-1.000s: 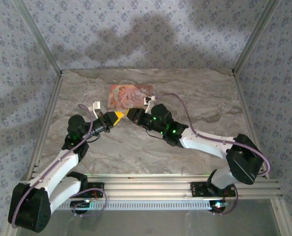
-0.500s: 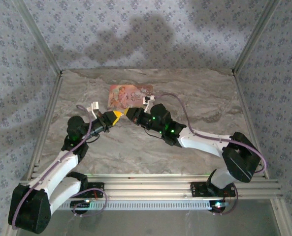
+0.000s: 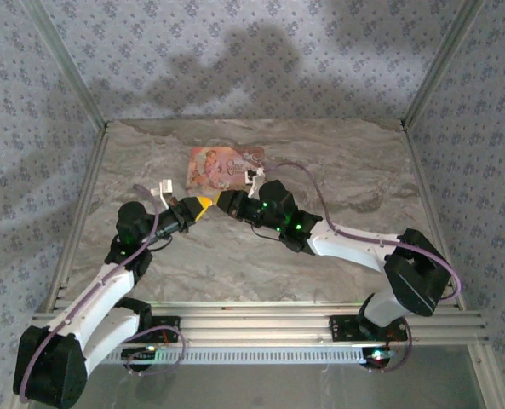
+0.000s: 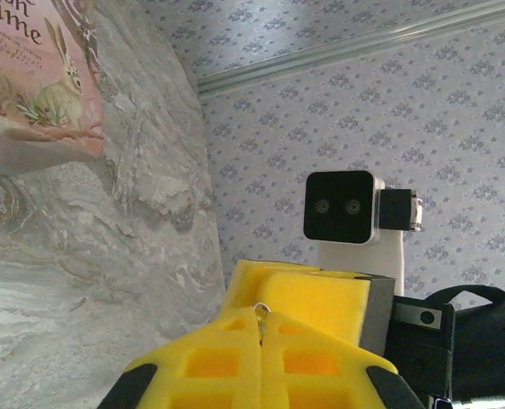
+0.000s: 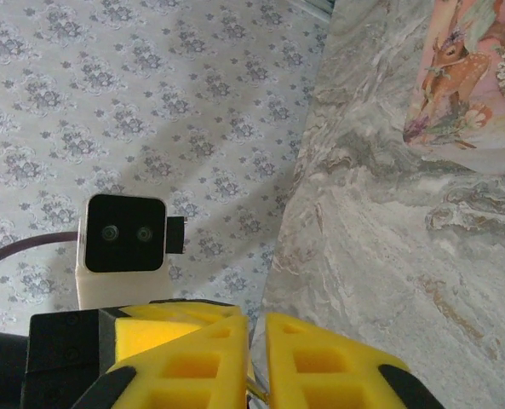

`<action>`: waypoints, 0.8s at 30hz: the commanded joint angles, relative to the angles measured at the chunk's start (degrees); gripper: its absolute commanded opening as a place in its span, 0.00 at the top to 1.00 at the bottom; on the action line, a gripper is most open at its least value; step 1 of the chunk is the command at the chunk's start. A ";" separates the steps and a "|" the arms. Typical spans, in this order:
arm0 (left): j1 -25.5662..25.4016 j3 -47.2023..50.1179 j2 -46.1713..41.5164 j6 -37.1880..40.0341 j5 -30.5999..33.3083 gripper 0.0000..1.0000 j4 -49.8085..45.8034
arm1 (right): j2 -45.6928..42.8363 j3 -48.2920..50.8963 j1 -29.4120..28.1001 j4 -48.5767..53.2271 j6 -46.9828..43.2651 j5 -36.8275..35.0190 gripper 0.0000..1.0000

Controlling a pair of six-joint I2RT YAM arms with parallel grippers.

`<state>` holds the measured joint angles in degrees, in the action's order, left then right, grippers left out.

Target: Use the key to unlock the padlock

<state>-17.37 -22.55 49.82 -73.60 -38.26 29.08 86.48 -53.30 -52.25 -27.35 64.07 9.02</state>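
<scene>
My two grippers meet tip to tip above the middle of the table, the left gripper (image 3: pixel 203 205) facing the right gripper (image 3: pixel 226 200). In the left wrist view the left gripper (image 4: pixel 261 328) is shut, its yellow pads pressed together on a small metal ring (image 4: pixel 261 310) that pokes out at the tips. I cannot tell whether this ring belongs to the key or the padlock; both are otherwise hidden. The right gripper (image 5: pixel 254 328) has its pads a narrow gap apart, with a thin metal piece (image 5: pixel 258 391) low in that gap.
A pink picture book (image 3: pixel 226 166) lies flat on the marble table (image 3: pixel 337 170) just beyond the grippers. It also shows as the book (image 4: pixel 31 77) in the left wrist view and the book (image 5: pixel 473 77) in the right. Patterned walls close off three sides.
The grippers stay tip to tip at the same spot. The right arm's elbow has drawn slightly left, and the left arm has sagged a little toward the near edge.
</scene>
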 commanded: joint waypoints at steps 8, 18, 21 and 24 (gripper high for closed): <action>-0.12 1.01 -0.60 -3.95 1.35 1.00 5.10 | 0.22 -0.68 0.55 -3.50 1.78 1.66 0.75; -0.13 3.27 -1.74 -8.43 3.75 1.00 8.92 | 3.79 -1.12 0.06 -9.72 5.83 3.84 0.82; -0.12 3.55 -1.83 -9.62 4.07 1.00 9.82 | 3.97 -1.14 -0.22 -9.83 5.97 3.64 0.83; -0.12 3.93 -2.31 -10.50 4.20 1.00 10.44 | 4.14 -1.18 -0.42 -9.51 5.93 3.31 0.77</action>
<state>-17.34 -18.50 48.95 -82.43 -33.93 35.62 90.21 -53.30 -51.81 -34.54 69.23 11.05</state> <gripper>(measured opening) 0.048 0.213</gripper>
